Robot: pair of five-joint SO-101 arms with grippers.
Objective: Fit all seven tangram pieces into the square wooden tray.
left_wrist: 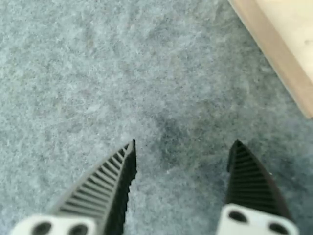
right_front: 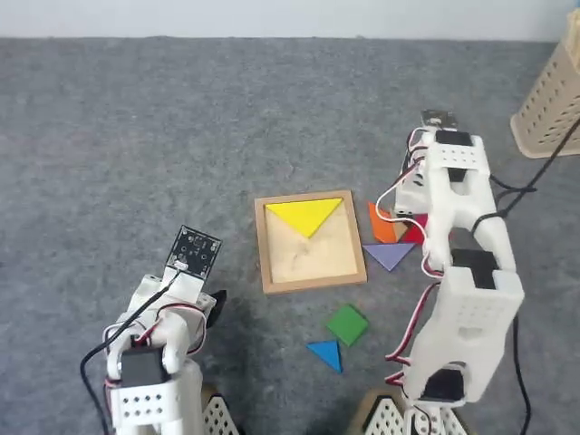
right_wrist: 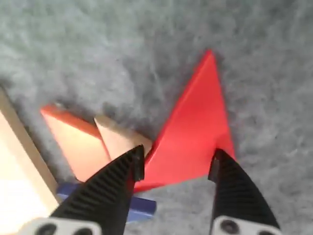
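Observation:
The square wooden tray (right_front: 268, 263) lies mid-table with a yellow triangle (right_front: 304, 216) in its far part. Just right of it, an orange piece (right_front: 381, 223), a red triangle (right_front: 414, 232) and a purple triangle (right_front: 390, 256) are bunched together. My right gripper (right_wrist: 177, 157) hangs open low over the red triangle (right_wrist: 195, 122), one finger on either side of its near end. A pale wood-coloured piece (right_wrist: 120, 138) touches it, with the orange piece beyond. A green square (right_front: 347, 323) and a blue triangle (right_front: 326, 353) lie nearer the front. My left gripper (left_wrist: 182, 151) is open over bare carpet, left of the tray's corner (left_wrist: 274, 46).
Grey carpet covers the table. A pale perforated tower (right_front: 549, 100) stands at the far right edge. The tray's rim (right_wrist: 22, 159) and the purple piece (right_wrist: 144, 206) lie close beside the right gripper. Cables hang along the right arm (right_front: 462, 272).

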